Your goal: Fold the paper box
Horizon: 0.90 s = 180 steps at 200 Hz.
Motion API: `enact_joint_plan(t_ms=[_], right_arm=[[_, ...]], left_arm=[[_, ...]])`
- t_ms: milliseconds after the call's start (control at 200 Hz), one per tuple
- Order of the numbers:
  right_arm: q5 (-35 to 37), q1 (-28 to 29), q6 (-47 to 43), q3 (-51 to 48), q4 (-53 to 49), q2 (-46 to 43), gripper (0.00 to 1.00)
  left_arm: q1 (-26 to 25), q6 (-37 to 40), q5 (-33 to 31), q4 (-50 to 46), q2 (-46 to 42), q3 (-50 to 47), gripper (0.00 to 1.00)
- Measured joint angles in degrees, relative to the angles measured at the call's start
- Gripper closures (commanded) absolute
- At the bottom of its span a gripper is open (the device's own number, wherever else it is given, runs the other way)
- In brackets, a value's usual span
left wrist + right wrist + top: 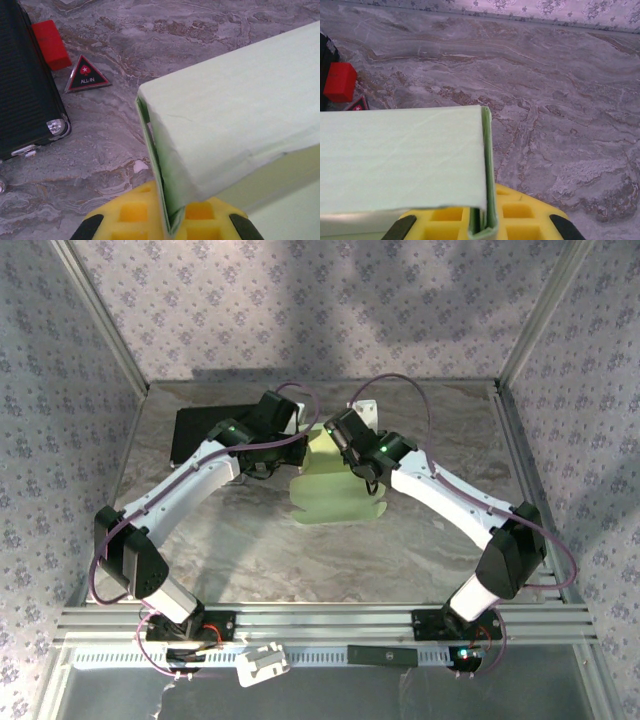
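Subject of inspection: the paper box (pixel 335 485), pale green card. In the overhead view it is found held above the marbled table (pixel 300 560), to the right of the black case (pixel 205 430) and apart from it. The card is not flat. In the left wrist view a broad panel (pixel 235 110) is seen turned over a creased edge, with a second layer visible beneath it.

Left gripper (pixel 167 225): the yellow fingers (pixel 132 217) are closed against a thin edge of the card, which runs down between them. The jaws are recorded as clenched on the paper box at the end that faces the black case.

Right gripper (pixel 482 225): a doubled edge of card is seen pinched between its yellow fingers (pixel 520 222). These jaws too are recorded as clenched on the paper box, at the end turned away from the black case.

Other items noted: a red block (pixel 50 44) lies just beside the short side of the black case, on the side facing the box. A black triangular marker (pixel 87 75) lettered "ALL-IN" lies near the same side. Bare table is seen between the marker and the box. Whether the red block touches the case cannot be told
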Motion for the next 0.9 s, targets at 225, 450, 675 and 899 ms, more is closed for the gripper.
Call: enact_joint_plan(t_ms=[225,450,675,899], right_arm=[[0.1,0.2,1.0,0.5,-1.0,0.1,1.0],[-0.5,0.3,1.9,0.5,-1.9,-0.1,1.0],[-2.5,0.2,3.0,0.5,-3.4,-1.5,1.0],[-3.9,0.0,3.4,0.5,-3.8,-2.1,1.0]], left_arm=[[0.0,0.0,0.0,0.2,0.0,0.0,1.0],[0.0,0.0,0.4,0.6,0.1,-0.2,0.88],[1.3,-0.3,3.2,6.8,-0.9,-5.1,0.65],[2.7,1.5,7.0,11.2,-6.4,-9.3,0.51]])
